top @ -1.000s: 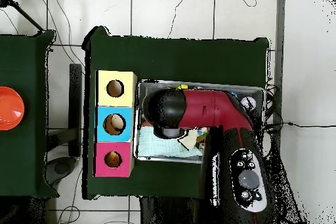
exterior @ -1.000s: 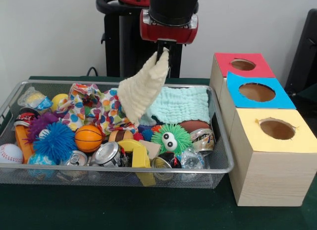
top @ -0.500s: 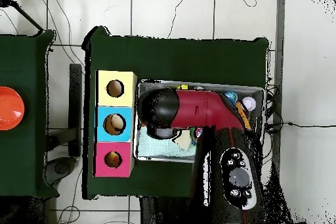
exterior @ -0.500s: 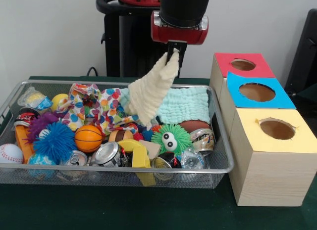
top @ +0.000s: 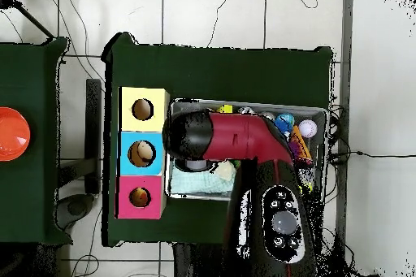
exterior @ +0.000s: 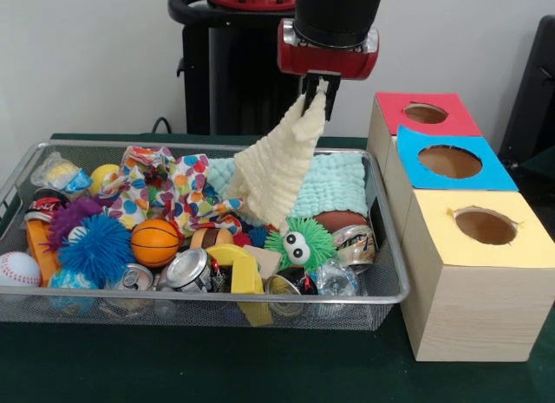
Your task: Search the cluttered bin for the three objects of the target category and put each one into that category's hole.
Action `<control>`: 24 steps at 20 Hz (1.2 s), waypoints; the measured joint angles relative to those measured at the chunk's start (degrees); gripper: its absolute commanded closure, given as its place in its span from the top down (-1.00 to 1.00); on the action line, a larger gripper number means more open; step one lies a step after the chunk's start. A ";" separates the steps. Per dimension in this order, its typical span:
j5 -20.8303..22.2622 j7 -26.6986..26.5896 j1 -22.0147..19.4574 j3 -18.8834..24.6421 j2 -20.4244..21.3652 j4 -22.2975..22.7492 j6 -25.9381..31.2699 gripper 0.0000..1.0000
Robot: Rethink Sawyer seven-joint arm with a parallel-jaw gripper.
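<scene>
My gripper [exterior: 316,89] is shut on a corner of a cream waffle cloth [exterior: 277,169], which hangs above the wire bin [exterior: 395,286] with its lower edge still over the clutter. In the overhead view the arm [top: 236,137] hides the gripper, and only a bit of the cream cloth [top: 224,170] shows. A mint green cloth [exterior: 334,184] and a polka-dot cloth [exterior: 169,191] lie in the bin. To the right stand the boxes with a red-topped hole [exterior: 425,113], a blue-topped hole [exterior: 449,161] and a yellow-topped hole [exterior: 486,226].
The bin also holds an orange basketball [exterior: 154,242], a blue spiky ball [exterior: 95,247], a green fuzzy toy with eyes [exterior: 300,242], a baseball [exterior: 17,269], several cans [exterior: 186,270] and a yellow strap [exterior: 243,277]. An orange disc [top: 11,134] lies on a side table.
The gripper has carried the cream cloth toward the boxes, rightward in the front view. The cloth's lower end has slid across the bin with it.
</scene>
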State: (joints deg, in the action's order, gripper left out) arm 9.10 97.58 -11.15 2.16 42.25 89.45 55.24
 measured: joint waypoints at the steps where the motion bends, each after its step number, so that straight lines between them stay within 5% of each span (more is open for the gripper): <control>1: -0.18 0.00 0.25 -0.22 0.00 0.04 -0.20 -1.00; 20: -4.58 0.09 4.02 -4.49 0.50 1.64 -0.45 -1.00; 21: -4.61 0.09 4.06 -4.93 0.50 1.66 -0.44 1.00; 24: -4.65 0.09 4.06 -5.08 0.50 1.66 -0.44 1.00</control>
State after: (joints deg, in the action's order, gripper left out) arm 4.46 97.67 -7.09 -2.92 42.75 91.11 54.80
